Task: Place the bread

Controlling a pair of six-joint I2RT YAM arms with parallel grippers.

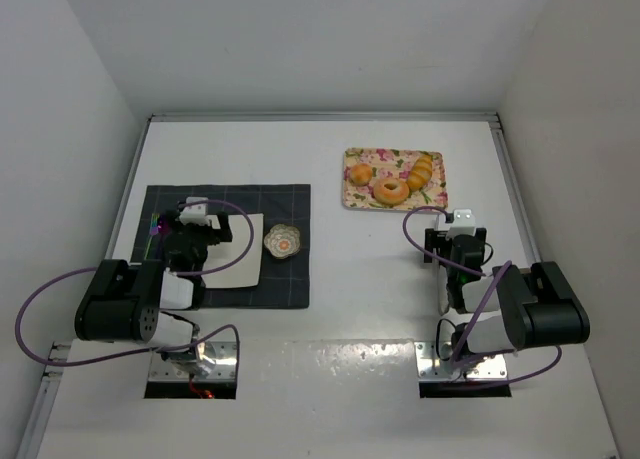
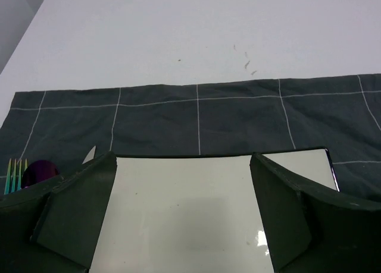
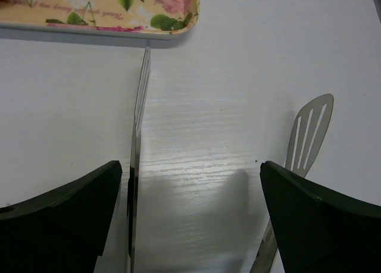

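Note:
The bread lies on a floral tray (image 1: 352,197) at the back right: a round bun (image 1: 359,172), a ring-shaped bagel (image 1: 389,190) and a long ridged roll (image 1: 424,172). My right gripper (image 1: 447,245) is just in front of the tray, low over the table. In the right wrist view it (image 3: 190,166) is open, and the two arms of metal tongs (image 3: 138,148) lie between its fingers. Only the tray's corner (image 3: 119,11) shows there. My left gripper (image 1: 205,237) is open and empty over a white square plate (image 2: 190,207).
The plate (image 1: 243,264) rests on a dark checked placemat (image 1: 290,204), with a small scalloped white dish (image 1: 283,242) to its right. A fork and a purple spoon (image 2: 37,170) lie left of the plate. White walls enclose the table.

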